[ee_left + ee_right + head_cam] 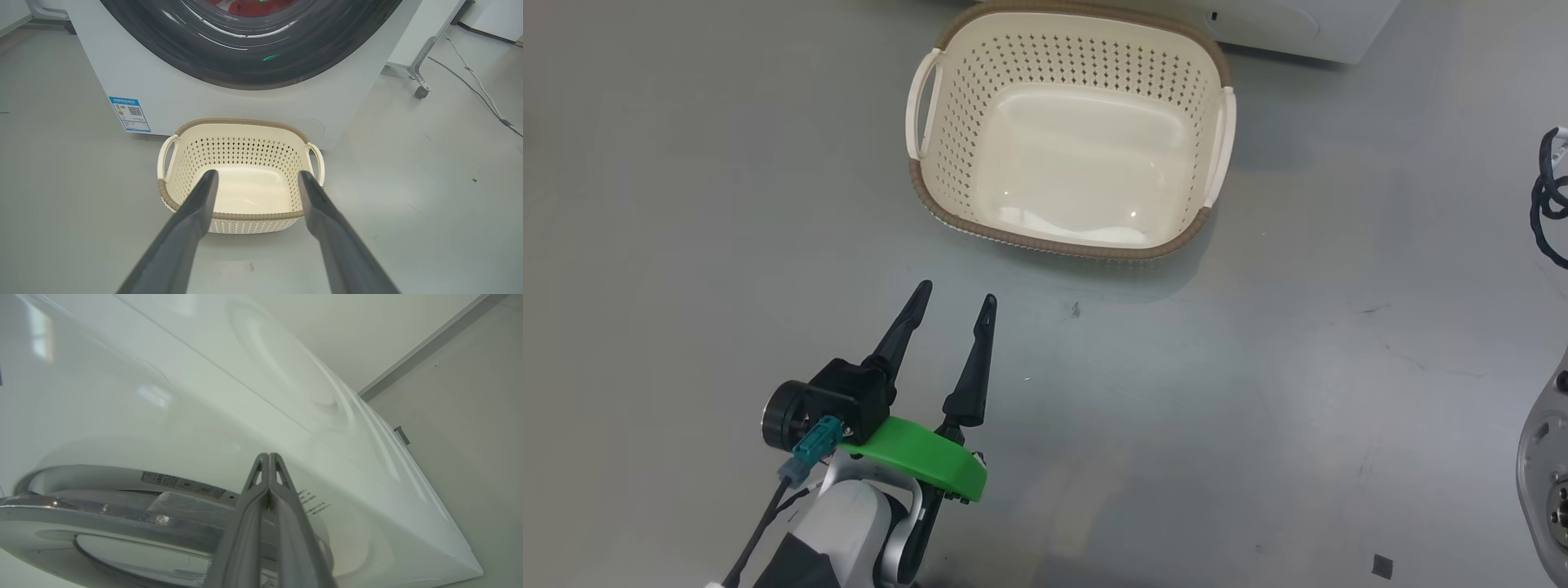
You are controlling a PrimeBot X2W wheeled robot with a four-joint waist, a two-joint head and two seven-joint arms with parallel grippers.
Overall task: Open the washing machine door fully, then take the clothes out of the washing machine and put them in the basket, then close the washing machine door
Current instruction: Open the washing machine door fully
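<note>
The basket is sitting on the smooth grey floor. It is a rounded rectangle of cream plastic, its walls pierced with rows of small diamond holes, its rim wrapped in a brown woven-look band, and a thin white loop handle is curving off each short side. Its glossy bottom is lying bare.

Just behind the basket the washing machine is standing, a flat white panel with a small blue label sticker up and left of the basket. Above the basket the washing machine door is showing as a broad glossy black curve, and the clothes are glowing red through its glass.

On the near side of the basket, the left pincer is hanging above the floor with its two long, dark, tapering fingers spread apart and gripping nothing. A bright green plastic collar is ringing its base. In the left wrist view, the left pincer is pointing straight at the basket.

The right pincer is pressed fully closed, its grey fingers lying flat together over the door's silvery rim and clear glass. I cannot tell whether it is touching.
</note>
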